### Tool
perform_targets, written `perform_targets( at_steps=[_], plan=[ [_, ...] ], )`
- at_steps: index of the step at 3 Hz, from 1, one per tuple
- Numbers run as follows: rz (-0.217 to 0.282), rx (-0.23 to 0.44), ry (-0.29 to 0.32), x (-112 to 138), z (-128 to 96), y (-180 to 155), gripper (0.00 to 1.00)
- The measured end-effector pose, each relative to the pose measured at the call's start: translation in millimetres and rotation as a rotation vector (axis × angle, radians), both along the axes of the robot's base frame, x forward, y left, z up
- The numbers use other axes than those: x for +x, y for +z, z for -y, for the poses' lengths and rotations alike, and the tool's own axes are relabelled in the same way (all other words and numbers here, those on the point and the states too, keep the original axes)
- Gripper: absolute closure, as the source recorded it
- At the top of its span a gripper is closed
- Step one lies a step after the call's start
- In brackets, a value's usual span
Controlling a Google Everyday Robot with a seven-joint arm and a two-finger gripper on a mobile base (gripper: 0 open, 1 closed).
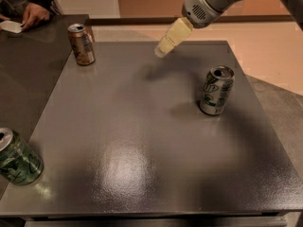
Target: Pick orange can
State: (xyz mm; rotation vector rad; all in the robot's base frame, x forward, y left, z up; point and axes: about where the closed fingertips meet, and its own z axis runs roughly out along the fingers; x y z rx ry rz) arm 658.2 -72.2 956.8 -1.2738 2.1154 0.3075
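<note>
Orange-brown slim drink can with a silver pull-tab top (81,44) stands upright at the far left corner of the dark grey tabletop (142,126), just beside its edge, so a sideways brush or an off-centre grasp could tip it or push it off that side. To its right the pale cream gripper (163,48) hangs above the table's far middle, open or closed I cannot tell, with bare surface between them. Further right, the silver-and-green can (216,90) stands well apart from that path.

Dim; glare on table (142,112) front, light probably overhead; pincer (162,50) above far edge casts soft shadow.
</note>
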Motion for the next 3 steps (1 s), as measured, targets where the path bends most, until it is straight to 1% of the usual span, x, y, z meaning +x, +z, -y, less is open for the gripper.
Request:
perform_targets(
  at_steps=[1,2,3],
  plan=[
    [-0.005,0.045,-0.024,14,-35,-4,0.00],
    [0.009,0.085,-0.039,20,-69,-3,0.00],
    [0.032,0.107,-0.052,24,-101,-7,0.00]
  ],
)
